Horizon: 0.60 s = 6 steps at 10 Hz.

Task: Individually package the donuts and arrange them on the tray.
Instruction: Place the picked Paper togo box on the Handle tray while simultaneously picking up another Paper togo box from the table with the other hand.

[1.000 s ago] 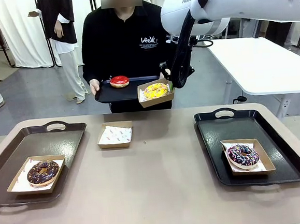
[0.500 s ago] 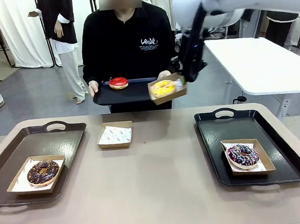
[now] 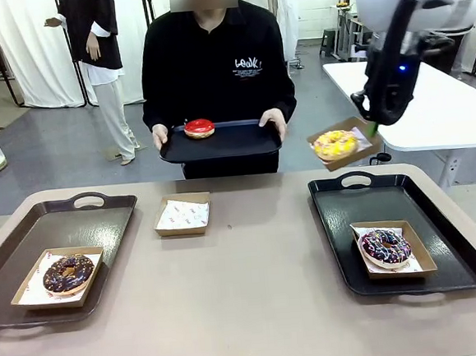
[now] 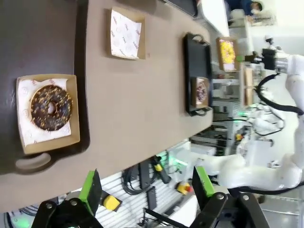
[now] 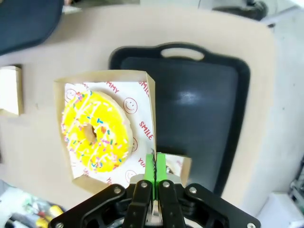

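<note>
My right gripper [image 3: 372,127] is shut on the rim of a cardboard box holding the yellow donut [image 3: 335,144], tilted in the air just beyond the right tray's [image 3: 340,219] far edge. In the right wrist view its green pads [image 5: 155,165] pinch the box wall beside the yellow donut [image 5: 97,130], above the black tray [image 5: 199,109]. A boxed purple sprinkled donut [image 3: 384,246] sits on that tray. The chocolate donut [image 3: 67,273] lies boxed on the left tray [image 3: 101,218]. The red donut [image 3: 199,128] rests on a tray the person holds. My left gripper [image 4: 146,187] is open, high above the chocolate donut [image 4: 51,107].
An empty paper-lined box [image 3: 183,214] lies on the table between the trays, also seen as the box [image 4: 125,34] from the left wrist. The person stands at the far side with both hands on the black tray [image 3: 219,144]. A white table [image 3: 430,105] stands behind on the right.
My right gripper has carried the boxed yellow donut rightward, away from the person's tray to above the right tray's far edge. The person's tray has shifted slightly right.
</note>
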### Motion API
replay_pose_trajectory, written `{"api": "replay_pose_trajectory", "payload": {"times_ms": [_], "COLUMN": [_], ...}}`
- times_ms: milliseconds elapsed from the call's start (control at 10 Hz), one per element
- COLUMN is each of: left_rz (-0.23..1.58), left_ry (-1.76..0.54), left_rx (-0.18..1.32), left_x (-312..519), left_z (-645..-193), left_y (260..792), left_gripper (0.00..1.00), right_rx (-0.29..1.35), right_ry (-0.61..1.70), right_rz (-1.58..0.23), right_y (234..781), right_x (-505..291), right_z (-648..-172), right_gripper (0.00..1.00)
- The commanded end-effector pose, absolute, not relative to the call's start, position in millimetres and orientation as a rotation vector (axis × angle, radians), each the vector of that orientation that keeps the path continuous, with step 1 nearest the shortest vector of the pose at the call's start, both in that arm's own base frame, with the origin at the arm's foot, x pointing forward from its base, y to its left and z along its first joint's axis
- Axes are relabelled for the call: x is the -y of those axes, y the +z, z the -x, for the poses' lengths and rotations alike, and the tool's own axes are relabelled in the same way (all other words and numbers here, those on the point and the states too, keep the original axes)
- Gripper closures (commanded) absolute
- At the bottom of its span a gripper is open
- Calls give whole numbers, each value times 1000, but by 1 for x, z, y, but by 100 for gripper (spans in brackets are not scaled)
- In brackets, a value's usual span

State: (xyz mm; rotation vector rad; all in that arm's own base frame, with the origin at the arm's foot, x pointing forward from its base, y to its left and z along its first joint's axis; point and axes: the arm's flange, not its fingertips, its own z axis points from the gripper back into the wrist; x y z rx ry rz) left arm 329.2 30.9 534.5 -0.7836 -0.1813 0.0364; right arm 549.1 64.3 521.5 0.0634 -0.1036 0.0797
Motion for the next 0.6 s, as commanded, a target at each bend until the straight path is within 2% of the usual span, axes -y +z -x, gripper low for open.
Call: {"api": "replay_pose_trajectory", "payload": {"times_ms": [0,200,400,500], "left_rz": [615,485,381,350], "left_ry": [32,-2,11,29], "left_rx": [191,221,282,277], "left_x": [31,97,136,149], "left_z": [-340,-345,-370,-381], "left_y": [524,523,534,539], "left_gripper": [0,0,0,0], "right_rx": [141,110,70,89], "right_ry": [95,59,58,47], "right_rz": [-126,-154,-144,-112], "right_y": [497,475,450,471], "right_x": [-44,-30,-31,-27], "right_z": [-550,-559,-565,-559], "right_gripper": [99,99,99,99]}}
